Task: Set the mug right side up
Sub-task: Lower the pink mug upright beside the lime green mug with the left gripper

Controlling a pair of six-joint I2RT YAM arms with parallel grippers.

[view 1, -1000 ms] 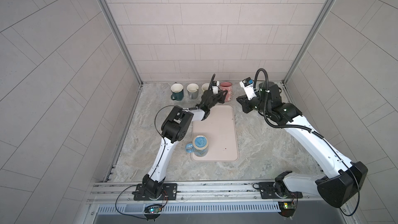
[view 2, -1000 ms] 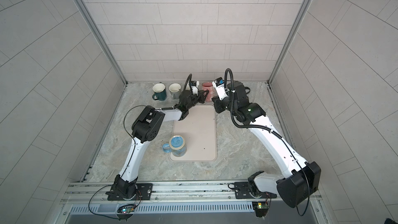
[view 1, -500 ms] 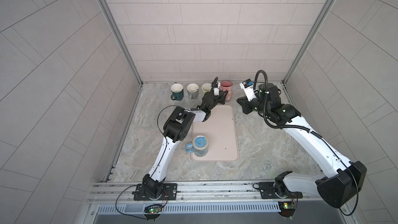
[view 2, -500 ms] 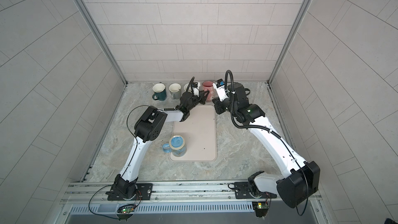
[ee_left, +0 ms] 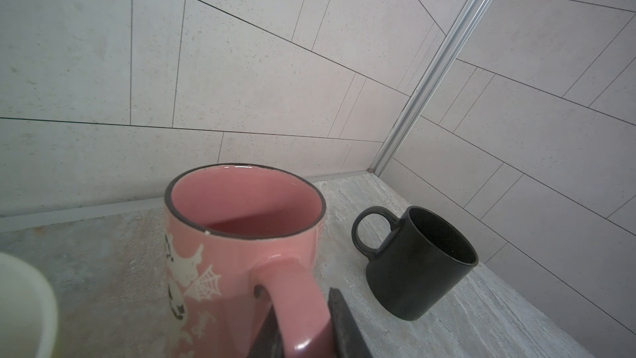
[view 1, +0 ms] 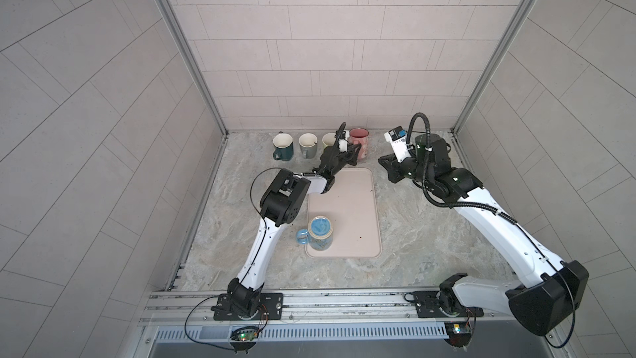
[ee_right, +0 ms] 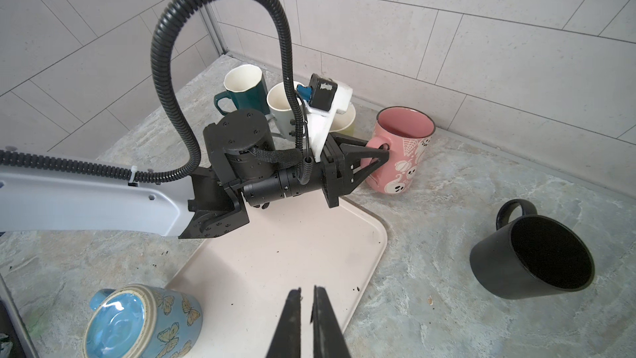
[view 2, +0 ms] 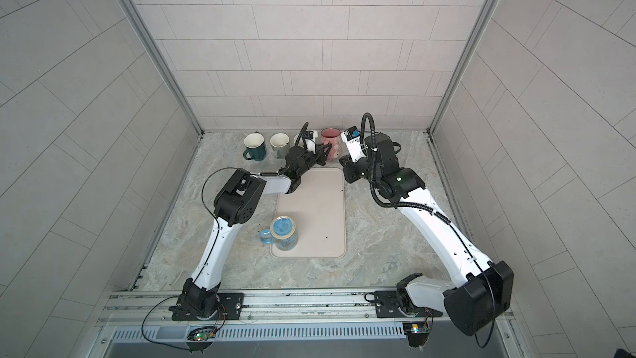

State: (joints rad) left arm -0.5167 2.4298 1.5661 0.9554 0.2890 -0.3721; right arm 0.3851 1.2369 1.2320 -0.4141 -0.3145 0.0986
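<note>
Over last second my left gripper (ee_right: pixel 382 160) shifts slightly; pink mug (view 1: pixel 359 138) stays standing, back row by wall, so flip looks done. Mouth up, long axis vertical, handle (ee_left: pixel 296 304) toward tray (view 1: pixel 354 201). Jaws straddle handle (pinching or loose, I cannot tell). Right gripper (ee_right: pixel 306 299) closed, empty. Blue mug (view 1: pixel 320 232) still inverted.
</note>
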